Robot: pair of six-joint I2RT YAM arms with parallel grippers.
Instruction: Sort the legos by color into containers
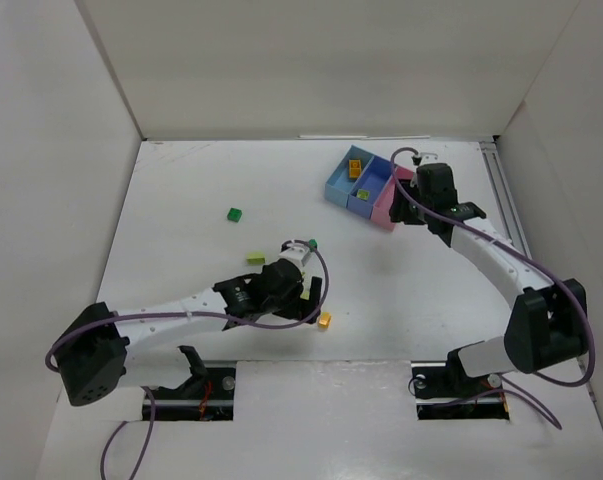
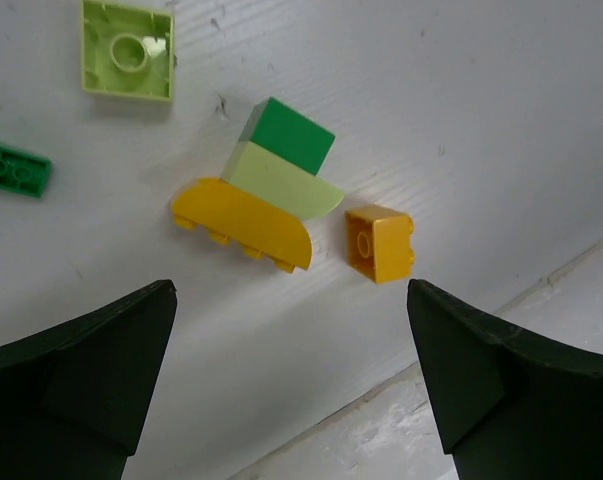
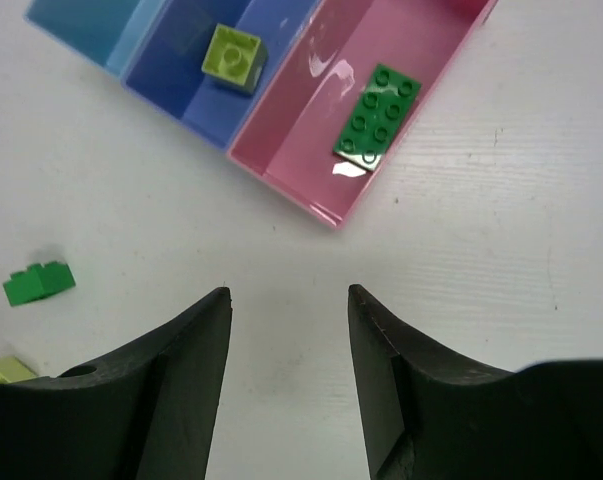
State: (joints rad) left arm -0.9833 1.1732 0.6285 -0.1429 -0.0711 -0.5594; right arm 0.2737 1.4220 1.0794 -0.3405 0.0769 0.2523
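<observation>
Right by a yellow curved brick (image 2: 243, 222), the left gripper (image 2: 289, 292) gapes wide, empty. The right gripper (image 3: 288, 293) is spread too; only its camera shows the green plate (image 3: 378, 112).

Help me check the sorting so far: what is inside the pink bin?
One dark green plate lies in the pink bin by one long wall; the visible floor is otherwise bare. Anything under the plate is covered; the bin's far end is out of frame.

1. The light blue bin (image 1: 333, 188) holds a yellow-orange brick (image 1: 354, 168).
2. The darker blue bin (image 3: 176, 62) holds a pale lime brick (image 3: 233, 57).
3. The pink bin (image 3: 301, 112) holds a dark green studded plate (image 3: 378, 110).
4. Near, on the white table (image 1: 181, 180), lie a yellow-orange curved brick (image 2: 243, 223), a pale lime wedge (image 2: 281, 182) and a dark green block (image 2: 293, 135).
</observation>
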